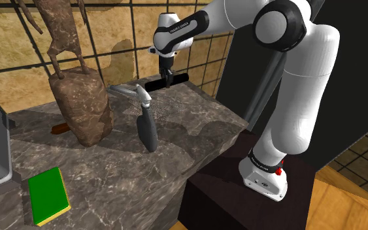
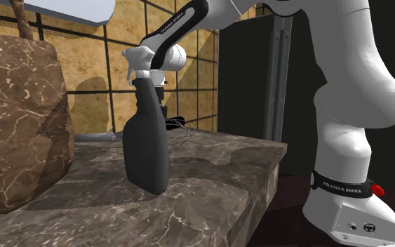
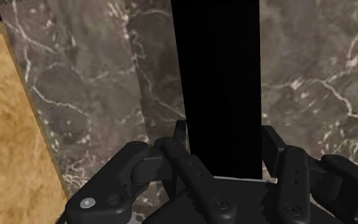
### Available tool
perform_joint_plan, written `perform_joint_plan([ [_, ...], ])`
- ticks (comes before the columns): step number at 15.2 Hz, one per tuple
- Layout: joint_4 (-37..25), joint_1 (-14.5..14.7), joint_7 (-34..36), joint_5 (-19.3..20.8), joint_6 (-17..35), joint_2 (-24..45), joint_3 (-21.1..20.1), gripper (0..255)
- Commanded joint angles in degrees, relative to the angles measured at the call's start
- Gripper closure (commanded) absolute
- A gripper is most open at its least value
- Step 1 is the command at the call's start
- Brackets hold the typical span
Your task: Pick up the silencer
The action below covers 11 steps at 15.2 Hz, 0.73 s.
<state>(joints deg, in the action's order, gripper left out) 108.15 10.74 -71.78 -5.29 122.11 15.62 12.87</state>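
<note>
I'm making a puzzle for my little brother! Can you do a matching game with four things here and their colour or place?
Things:
1. sponge
2. spray bottle
3. silencer
4. sculpture

Descriptions:
A. brown with pale veins
B. black, clasped in the tool above the counter
C. green with a yellow edge
D. dark grey, standing upright

Pairs: 1-C, 2-D, 3-B, 4-A

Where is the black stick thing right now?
In the shoulder view the black silencer is clamped in the robot's jaws above the marble counter, just up and right of the grey spray bottle.
</note>
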Motion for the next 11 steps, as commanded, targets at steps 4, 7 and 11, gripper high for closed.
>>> perform_joint_plan([
  [4,-1.66,0.08,0.35,0.47,-3.02,-1.39,0.16,255],
  [7,-2.89,0.12,0.56,0.75,-5.08,-2.24,0.24,255],
  [11,-4.72,0.17,0.81,1.08,-7.87,-3.24,0.32,255],
])
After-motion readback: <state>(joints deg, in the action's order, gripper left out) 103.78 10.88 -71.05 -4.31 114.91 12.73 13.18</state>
